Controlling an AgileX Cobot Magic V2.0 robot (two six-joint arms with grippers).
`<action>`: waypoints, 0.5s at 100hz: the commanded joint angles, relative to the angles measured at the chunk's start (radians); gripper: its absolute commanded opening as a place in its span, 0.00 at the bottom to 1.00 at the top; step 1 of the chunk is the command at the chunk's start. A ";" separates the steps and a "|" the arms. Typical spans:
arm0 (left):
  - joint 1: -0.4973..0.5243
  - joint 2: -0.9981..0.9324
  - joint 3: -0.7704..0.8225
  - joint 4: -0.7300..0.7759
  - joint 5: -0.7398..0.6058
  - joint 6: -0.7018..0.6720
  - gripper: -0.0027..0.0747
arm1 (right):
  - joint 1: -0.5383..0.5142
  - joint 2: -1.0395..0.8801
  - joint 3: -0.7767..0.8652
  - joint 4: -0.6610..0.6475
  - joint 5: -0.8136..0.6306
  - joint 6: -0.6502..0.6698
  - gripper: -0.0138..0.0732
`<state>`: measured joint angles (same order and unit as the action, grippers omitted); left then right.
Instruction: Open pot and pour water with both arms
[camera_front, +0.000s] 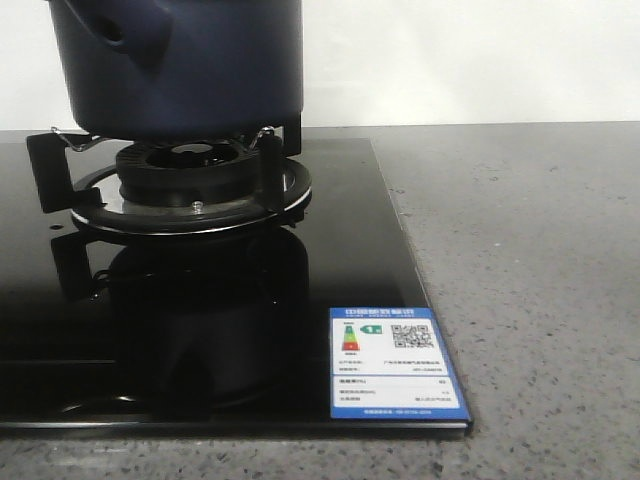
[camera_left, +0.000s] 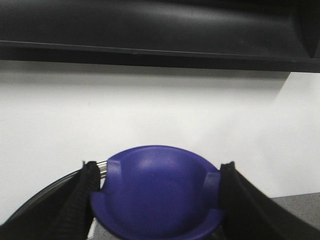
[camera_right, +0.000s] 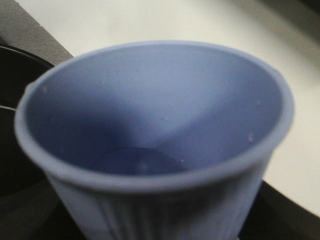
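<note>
Pot: we see the dark navy pot (camera_front: 175, 65) sitting on the black burner support (camera_front: 190, 180) at the back left of the glossy black cooktop (camera_front: 330, 270). Its upper part runs out of the front view, so we cannot tell from there whether the lid is on.

Pot handle: a stubby side handle (camera_front: 100, 25) of the same colour juts from the left wall near the top edge of the front view.

Cooktop: its glass mirrors the burner and the pot's underside; a blue energy label (camera_front: 397, 365) sits on the front right corner.

Counter: a grey speckled counter (camera_front: 530, 280) lies to the right of the glass, with a white wall (camera_front: 470, 60) behind.

Left gripper: in the left wrist view, the left gripper (camera_left: 157, 200) has its two black fingers (camera_left: 82, 195) pressed against opposite sides of a round blue knob (camera_left: 157, 192). We read it as clamped on that knob. A thin dark curved rim with a metal glint shows just beside the knob; a white wall and a dark shelf fill the rest of the view.

Right gripper: its dark fingers show at the lower left and lower right of the right wrist view, holding the cup between them.

Cup: a pale blue ribbed cup (camera_right: 150, 150) fills the right wrist view, its mouth facing the camera. Small droplets dot its inside wall.

Arms in front view: neither one shows there.
</note>
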<state>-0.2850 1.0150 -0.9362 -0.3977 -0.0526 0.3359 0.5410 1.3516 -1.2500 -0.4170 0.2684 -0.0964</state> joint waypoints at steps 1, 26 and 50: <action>0.004 -0.024 -0.039 0.003 -0.105 0.001 0.51 | 0.028 -0.003 -0.071 -0.085 -0.021 -0.003 0.50; 0.004 -0.024 -0.039 0.003 -0.105 0.001 0.51 | 0.116 0.124 -0.169 -0.381 0.117 -0.003 0.50; 0.004 -0.024 -0.039 0.003 -0.105 0.001 0.51 | 0.156 0.204 -0.182 -0.694 0.143 -0.003 0.50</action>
<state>-0.2850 1.0150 -0.9362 -0.3977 -0.0526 0.3359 0.6859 1.5848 -1.3870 -0.9622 0.4451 -0.0964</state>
